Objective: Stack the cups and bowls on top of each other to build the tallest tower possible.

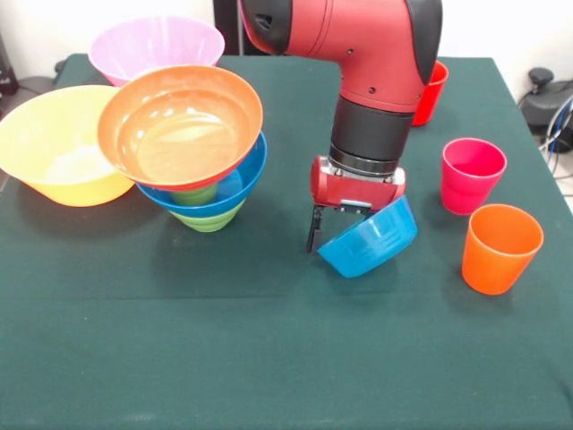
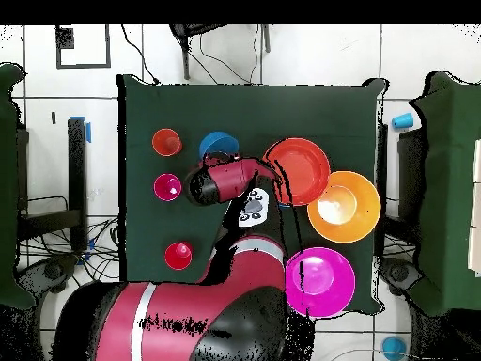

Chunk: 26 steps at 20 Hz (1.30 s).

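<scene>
We see the gripper (image 1: 345, 235) open at the tilted small blue bowl (image 1: 369, 238), at four o'clock from the tower (image 1: 190, 148). One finger is hidden behind the bowl. The green cloth table (image 1: 269, 358) sits on white tile floor (image 2: 310, 56).

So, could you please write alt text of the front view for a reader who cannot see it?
The red arm's pincer is open at a small blue bowl, tilted, just above the green table. On the left is a tower of green, blue and orange-red bowls, beside yellow and pink bowls; on the right are three cups.
</scene>
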Tool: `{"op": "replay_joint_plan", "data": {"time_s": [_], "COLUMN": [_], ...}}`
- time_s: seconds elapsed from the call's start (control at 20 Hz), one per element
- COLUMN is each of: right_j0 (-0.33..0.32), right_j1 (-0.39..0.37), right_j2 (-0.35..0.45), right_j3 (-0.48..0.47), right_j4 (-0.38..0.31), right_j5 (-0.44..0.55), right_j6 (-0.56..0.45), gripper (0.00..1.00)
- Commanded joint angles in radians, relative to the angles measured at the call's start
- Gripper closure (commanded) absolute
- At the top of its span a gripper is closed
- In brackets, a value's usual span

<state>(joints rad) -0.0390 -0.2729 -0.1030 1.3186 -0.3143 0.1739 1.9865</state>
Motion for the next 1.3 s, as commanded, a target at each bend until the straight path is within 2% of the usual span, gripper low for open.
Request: {"op": "replay_joint_plan", "data": {"time_s": [0.05,0.2,0.45,0.9,1.05,1.3], "right_j0": [-0.002,0.015,0.043,-0.060,-0.074,-0.071], "right_j1": [0.008,0.001,-0.009,-0.152,-0.161,-0.102], "right_j2": [0.111,0.085,0.040,0.198,0.212,0.200], "right_j3": [-0.020,-0.030,-0.028,0.109,0.119,0.079], "right_j4": [-0.037,-0.040,-0.048,-0.055,-0.063,-0.080], "right_j5": [-0.013,0.032,0.030,0.023,0.025,-0.005], "right_j6": [0.016,0.001,0.013,-0.048,-0.053,-0.037], "gripper": [0.00,0.00,0.00,0.00,0.00,0.00]}}
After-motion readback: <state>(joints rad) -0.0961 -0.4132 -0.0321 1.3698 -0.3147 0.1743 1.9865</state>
